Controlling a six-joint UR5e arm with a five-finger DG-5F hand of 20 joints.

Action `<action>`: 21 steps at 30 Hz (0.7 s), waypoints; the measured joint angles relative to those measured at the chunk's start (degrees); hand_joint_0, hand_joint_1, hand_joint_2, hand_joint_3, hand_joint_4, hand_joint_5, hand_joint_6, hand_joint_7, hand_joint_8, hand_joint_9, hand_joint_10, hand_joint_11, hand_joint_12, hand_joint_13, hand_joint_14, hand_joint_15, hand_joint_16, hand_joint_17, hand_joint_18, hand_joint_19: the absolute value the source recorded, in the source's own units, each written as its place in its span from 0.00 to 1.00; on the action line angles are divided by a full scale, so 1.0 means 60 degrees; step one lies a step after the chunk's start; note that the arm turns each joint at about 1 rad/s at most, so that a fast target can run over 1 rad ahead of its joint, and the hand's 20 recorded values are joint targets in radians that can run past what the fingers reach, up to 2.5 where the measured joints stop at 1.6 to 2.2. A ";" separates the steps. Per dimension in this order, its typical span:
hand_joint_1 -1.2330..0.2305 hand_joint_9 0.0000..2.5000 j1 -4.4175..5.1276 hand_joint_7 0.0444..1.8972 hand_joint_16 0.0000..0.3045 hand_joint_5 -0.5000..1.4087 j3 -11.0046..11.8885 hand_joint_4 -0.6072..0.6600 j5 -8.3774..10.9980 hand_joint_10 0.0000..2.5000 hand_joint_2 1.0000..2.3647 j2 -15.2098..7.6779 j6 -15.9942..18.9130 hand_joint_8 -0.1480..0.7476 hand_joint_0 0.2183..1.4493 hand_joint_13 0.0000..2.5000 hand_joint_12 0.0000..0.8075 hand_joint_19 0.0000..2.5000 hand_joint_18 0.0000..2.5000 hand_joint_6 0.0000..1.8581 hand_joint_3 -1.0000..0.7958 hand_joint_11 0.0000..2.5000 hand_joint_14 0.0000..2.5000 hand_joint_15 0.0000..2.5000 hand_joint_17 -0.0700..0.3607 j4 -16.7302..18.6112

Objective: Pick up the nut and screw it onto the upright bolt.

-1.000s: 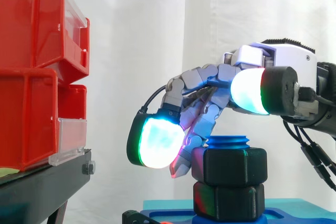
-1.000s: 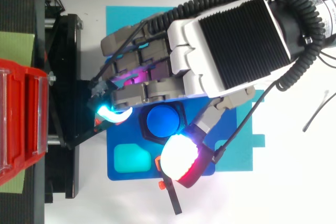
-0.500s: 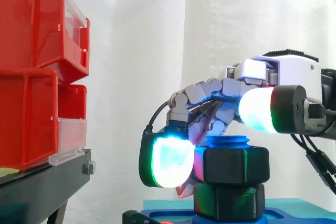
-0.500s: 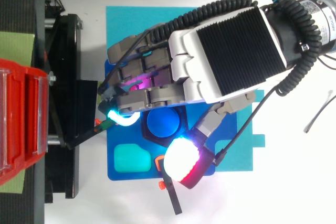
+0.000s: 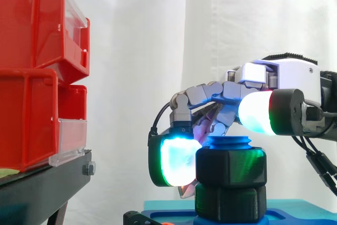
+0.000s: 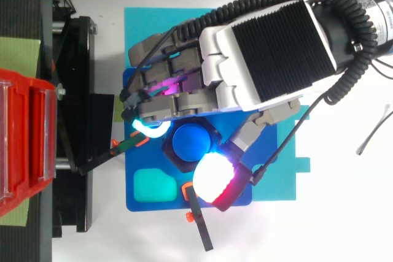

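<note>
A blue upright bolt (image 5: 228, 142) stands on a blue base plate (image 6: 153, 200). Two black nuts sit on it, the upper nut (image 5: 231, 168) stacked on the lower nut (image 5: 229, 203). My hand (image 5: 279, 77) reaches in from the right, above the bolt top (image 6: 191, 142). Its fingers are curled down around the upper nut. One glowing fingertip (image 5: 174, 162) presses against the nut's left side, and the thumb pad (image 5: 255, 111) lies at its near right side (image 6: 214, 179). Green light from the pads shines on the nut.
Red bins (image 5: 37, 72) are stacked on a black stand (image 5: 42, 188) at the left. The stand's edge (image 6: 86, 90) lies close to the fingers. A teal mat (image 6: 147, 23) lies under the base plate. A thin black bar (image 6: 199, 225) sticks out at the plate's near edge.
The curled fingers have moved right and closed in on the upper nut. The glowing fingertip went from hanging apart on the left to touching the nut's side.
</note>
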 measured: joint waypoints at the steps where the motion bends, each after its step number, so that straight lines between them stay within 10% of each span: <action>1: 0.71 0.44 -0.0015 0.72 0.09 0.26 0.0001 0.62 -0.0016 0.00 0.00 0.0001 0.0001 0.47 0.26 0.30 0.30 0.06 0.22 0.27 0.28 0.00 0.00 0.00 0.30 0.0013; 21: 0.71 0.54 -0.0357 0.59 0.07 0.28 0.0004 0.57 -0.0293 0.00 0.00 0.0004 0.0005 0.47 0.27 0.38 0.24 0.07 0.29 0.36 0.28 0.00 0.00 0.00 0.27 0.0047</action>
